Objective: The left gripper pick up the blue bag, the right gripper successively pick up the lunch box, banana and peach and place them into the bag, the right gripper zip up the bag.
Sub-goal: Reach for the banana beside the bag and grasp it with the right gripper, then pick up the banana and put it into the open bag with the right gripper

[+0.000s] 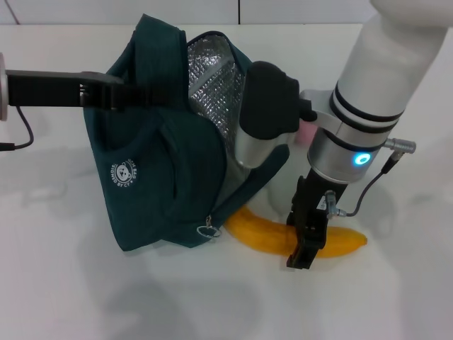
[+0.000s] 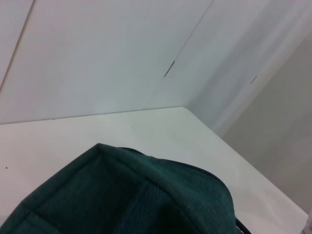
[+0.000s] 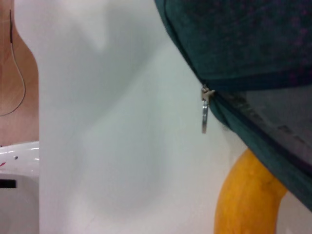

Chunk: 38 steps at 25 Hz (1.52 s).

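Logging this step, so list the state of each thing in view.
blue bag: unzipped, mouth open, upper edge held by left hand
zipper ring pull: hanging free
banana: lying on the table
peach: mostly hidden behind the right arm
right hand: down at the banana

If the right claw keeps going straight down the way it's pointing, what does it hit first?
Most likely the banana: the right claw points down right over its middle, apparently already at it, with the table beneath.

My blue bag (image 1: 156, 170) is dark teal with a round white logo (image 1: 122, 174) and quilted silver foil lining (image 1: 212, 78). The banana (image 1: 265, 234) is yellow-orange, on a white table (image 1: 71, 297).
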Available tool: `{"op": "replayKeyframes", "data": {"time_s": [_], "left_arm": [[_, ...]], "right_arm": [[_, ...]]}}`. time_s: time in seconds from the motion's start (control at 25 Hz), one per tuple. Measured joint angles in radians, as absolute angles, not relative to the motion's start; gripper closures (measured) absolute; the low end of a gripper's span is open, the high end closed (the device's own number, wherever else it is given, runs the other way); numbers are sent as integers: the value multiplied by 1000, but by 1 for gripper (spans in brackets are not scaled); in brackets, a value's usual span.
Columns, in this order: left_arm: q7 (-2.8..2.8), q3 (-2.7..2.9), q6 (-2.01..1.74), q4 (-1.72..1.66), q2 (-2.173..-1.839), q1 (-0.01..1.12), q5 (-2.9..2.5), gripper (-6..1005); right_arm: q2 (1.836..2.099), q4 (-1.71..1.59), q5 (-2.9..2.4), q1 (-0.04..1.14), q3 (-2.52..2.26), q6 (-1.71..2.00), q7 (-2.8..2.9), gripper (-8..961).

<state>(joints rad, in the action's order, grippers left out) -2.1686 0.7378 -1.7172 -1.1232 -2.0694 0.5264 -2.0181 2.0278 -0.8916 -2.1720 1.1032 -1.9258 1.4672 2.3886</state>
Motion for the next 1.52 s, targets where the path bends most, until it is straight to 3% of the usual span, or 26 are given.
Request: {"op": "replayKeyframes", "data": {"time_s": [0.2,0.64,0.72,1.04,1.52], "left_arm": [[-2168,738,-1716,-1123,-2069,526,-2018,962],[-2167,738,-1716,-1123,-2068,525,-2017,962],[-2167,738,-1716,-1123,-2069,522,-2016,962],[-2167,738,-1720,-1123,-2057,499,-1981,962],[-2168,736,-1721,-1124,-2052,488,-1977,962]], "right_arm": [[2028,-880,-2157,1110,-1956,1447,2388,236],[2028,-829,-2139,1140,-1959,1428,2392,355],[2028,-833,-2140,1142,-1957,1429,2392,553],[2027,-843,-2193,1167,-1912,1511,2435,553],[2017,-964,-2349,1046,-1611,1722,2452,552]]}}
